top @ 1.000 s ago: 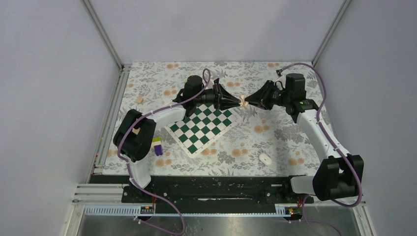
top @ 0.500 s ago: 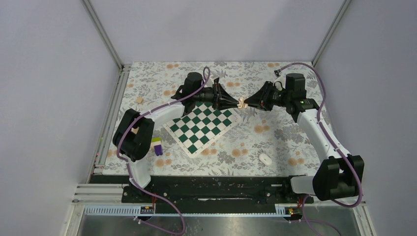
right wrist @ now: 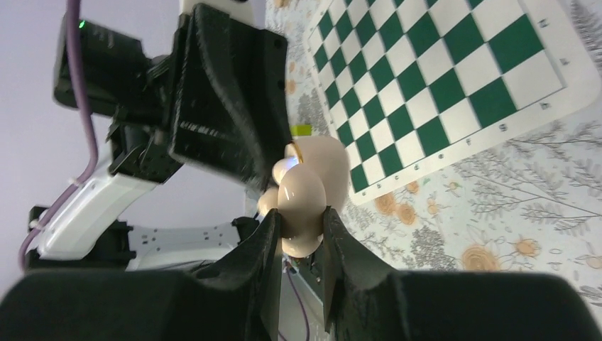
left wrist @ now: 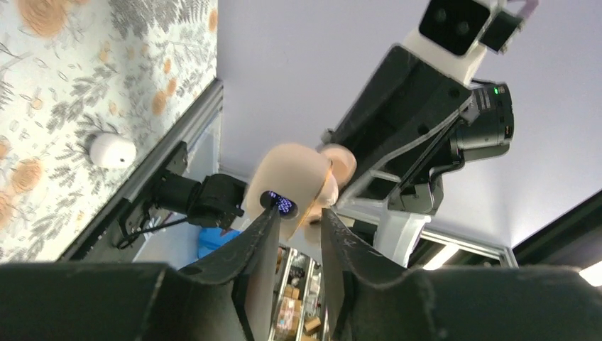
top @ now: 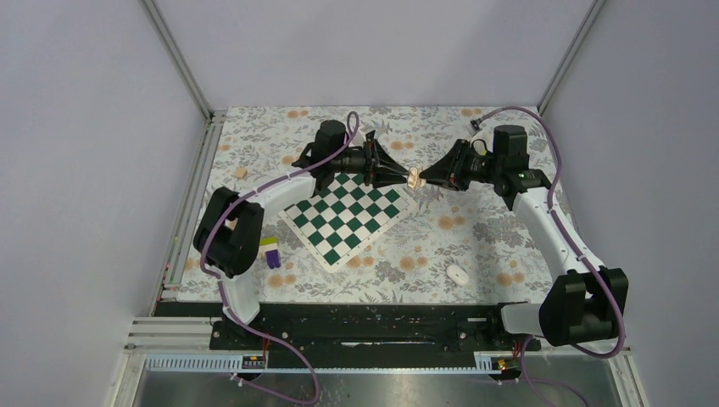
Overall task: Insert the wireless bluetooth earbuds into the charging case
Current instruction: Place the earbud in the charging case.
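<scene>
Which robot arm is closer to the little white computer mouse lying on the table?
Right. The mouse lies near the front edge, close to the right arm's base; the left arm stands far off, past the chessboard.

Floral-print table. Lying on it: green-white chessboard mid-table, turned at an angle; white computer mouse near front edge, right of board; purple-green block just off board's left corner; tan block far left.

Both arms reach inward, tips meeting. The right gripper clamps the charging case; the left gripper has narrowly parted fingers at its other end, grip unclear.
</scene>
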